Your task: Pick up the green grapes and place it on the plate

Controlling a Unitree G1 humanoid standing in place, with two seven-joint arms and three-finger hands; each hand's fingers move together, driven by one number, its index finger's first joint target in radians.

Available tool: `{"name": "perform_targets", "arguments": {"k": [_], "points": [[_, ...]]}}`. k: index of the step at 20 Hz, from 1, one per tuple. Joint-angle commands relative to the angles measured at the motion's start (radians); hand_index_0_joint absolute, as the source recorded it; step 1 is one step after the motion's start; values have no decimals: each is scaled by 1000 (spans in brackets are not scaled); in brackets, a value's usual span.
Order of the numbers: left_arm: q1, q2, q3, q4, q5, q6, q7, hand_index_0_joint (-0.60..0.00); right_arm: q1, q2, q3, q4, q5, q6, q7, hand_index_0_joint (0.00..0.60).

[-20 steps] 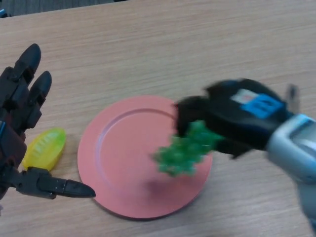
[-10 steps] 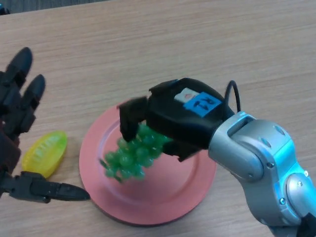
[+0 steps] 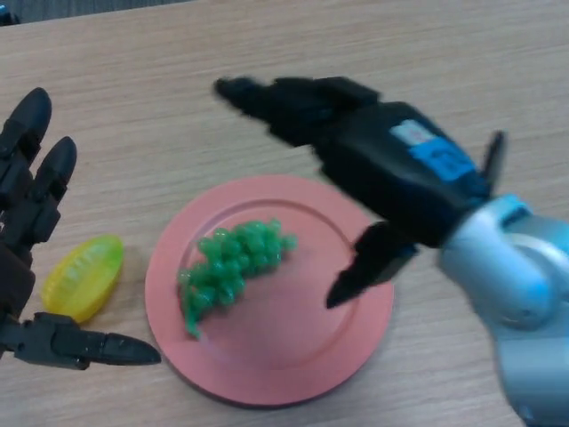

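Looking across the tabletop [image 3: 267,71], we see our right hand [image 3: 391,178] has let go since a moment ago: its fingers [image 3: 258,93] are now spread wide and empty above the plate [image 3: 347,347]. The grapes [image 3: 231,267] lie on the plate's left half, free of any hand, so we judge the placing done. Our left hand [image 3: 27,231] idles open at the left edge, partly cut off, beside a yellow fruit [image 3: 82,277] we cannot identify.
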Motion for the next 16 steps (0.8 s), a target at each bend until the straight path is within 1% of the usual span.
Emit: {"name": "perform_targets", "arguments": {"k": [1,2,3,4,5,6,7,8,9,11,13,16], "points": [[-24,38,52,-123,-28,-70,-11,0,18,7,-104,-188,174,124,-59,0],[-30,39,53,-134,-32,-56,-12,0,40,7,-122,-229,230,174,-77,0],[-38,41,56,-149,-45,-28,-16,0,77,7,-161,-304,355,259,-131,0],[-43,41,56,-152,-49,-19,-15,0,100,7,-192,-338,436,290,-178,0],[-47,40,54,-154,-54,-11,-14,0,145,7,-246,-383,564,324,-254,0],[-45,38,53,-154,-56,-11,-15,0,169,7,-276,-398,622,324,-283,0],[-41,35,49,-152,-55,-15,-15,0,208,-2,-323,-415,711,319,-325,0],[-39,33,45,-151,-52,-17,-14,0,227,-11,-344,-419,748,308,-347,0],[-42,34,39,-148,-48,-14,-10,0,248,-26,-367,-424,804,291,-394,0],[-64,52,46,-143,-48,4,-5,0,279,-35,-357,-415,832,239,-442,0],[-75,62,50,-152,-44,12,-8,0,295,-44,-342,-402,814,194,-451,0],[-65,55,59,-180,-77,36,-20,0,316,-41,-336,-391,790,154,-449,0]]}}
